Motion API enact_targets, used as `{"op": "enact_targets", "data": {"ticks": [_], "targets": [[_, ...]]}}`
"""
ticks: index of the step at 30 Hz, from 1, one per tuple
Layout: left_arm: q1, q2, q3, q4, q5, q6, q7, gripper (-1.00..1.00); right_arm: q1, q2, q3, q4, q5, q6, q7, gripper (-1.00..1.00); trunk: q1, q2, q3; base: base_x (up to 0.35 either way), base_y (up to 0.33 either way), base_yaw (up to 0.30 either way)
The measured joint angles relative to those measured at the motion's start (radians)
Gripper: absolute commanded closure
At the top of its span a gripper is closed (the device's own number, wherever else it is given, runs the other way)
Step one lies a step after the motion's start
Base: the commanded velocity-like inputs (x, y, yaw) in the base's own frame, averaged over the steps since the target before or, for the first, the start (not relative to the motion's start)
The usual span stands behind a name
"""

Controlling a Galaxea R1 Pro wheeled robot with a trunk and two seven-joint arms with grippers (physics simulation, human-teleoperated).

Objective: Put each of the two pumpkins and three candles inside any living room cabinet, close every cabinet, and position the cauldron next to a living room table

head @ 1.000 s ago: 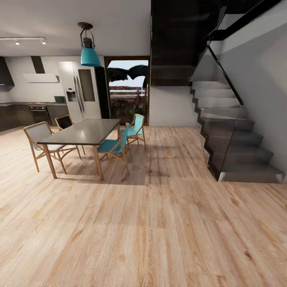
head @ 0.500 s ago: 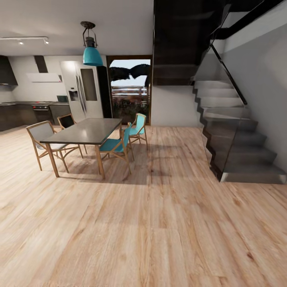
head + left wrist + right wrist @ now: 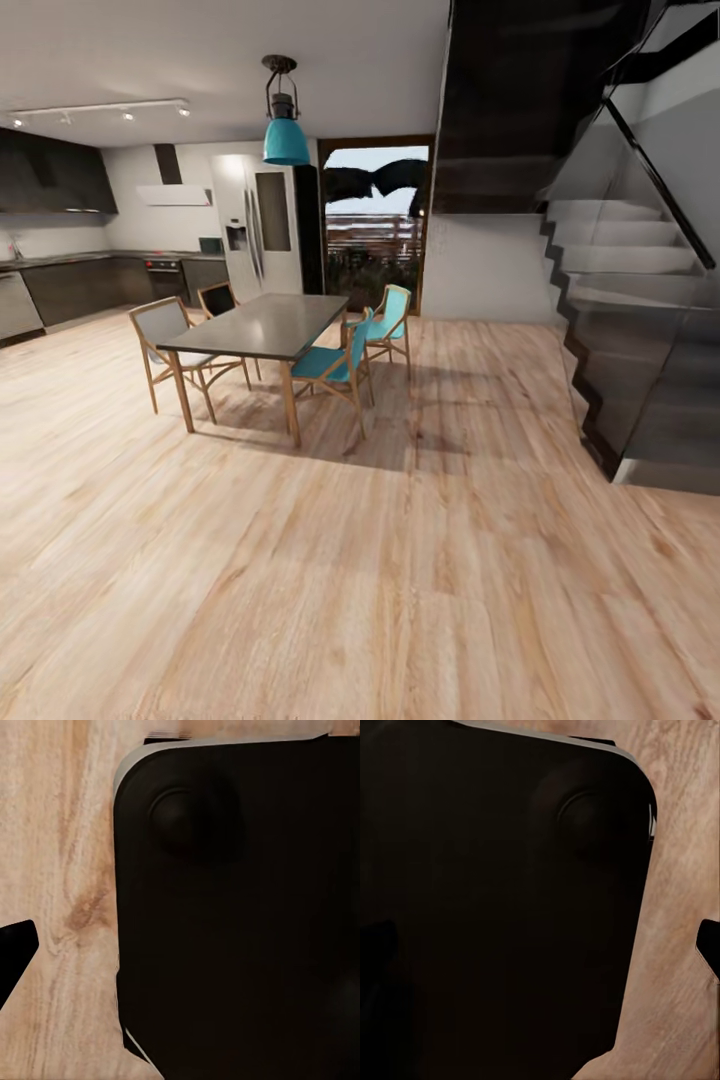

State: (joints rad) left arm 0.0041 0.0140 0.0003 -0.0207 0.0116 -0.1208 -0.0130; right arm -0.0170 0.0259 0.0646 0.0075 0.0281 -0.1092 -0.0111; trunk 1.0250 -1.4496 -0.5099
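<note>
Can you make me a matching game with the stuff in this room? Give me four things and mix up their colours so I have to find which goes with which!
Things:
1. hanging lamp
2. fridge
3. floor
4. dining table

Colours:
A. pale wood
B. dark grey top on wooden legs
C. teal shade
D. silvery white

Right pairs: 1-C, 2-D, 3-A, 4-B
</note>
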Motion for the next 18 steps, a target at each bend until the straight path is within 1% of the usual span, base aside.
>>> {"op": "enact_targets", "data": {"ticks": [8, 18], "targets": [[0.000, 0.012, 0.001, -0.007, -0.006, -0.011, 0.004, -1.00, 0.000, -0.001, 0.001, -0.001, 0.000, 0.001, 0.002, -1.00, 0.000, 0.000, -0.003, 0.001, 0.000, 0.284], [-0.001, 0.012, 0.000, -0.012, -0.006, -0.014, 0.005, -1.00, 0.000, 0.000, 0.001, -0.002, 0.000, 0.000, 0.001, -1.00, 0.000, 0.000, -0.009, 0.000, 0.000, 0.271]]}}
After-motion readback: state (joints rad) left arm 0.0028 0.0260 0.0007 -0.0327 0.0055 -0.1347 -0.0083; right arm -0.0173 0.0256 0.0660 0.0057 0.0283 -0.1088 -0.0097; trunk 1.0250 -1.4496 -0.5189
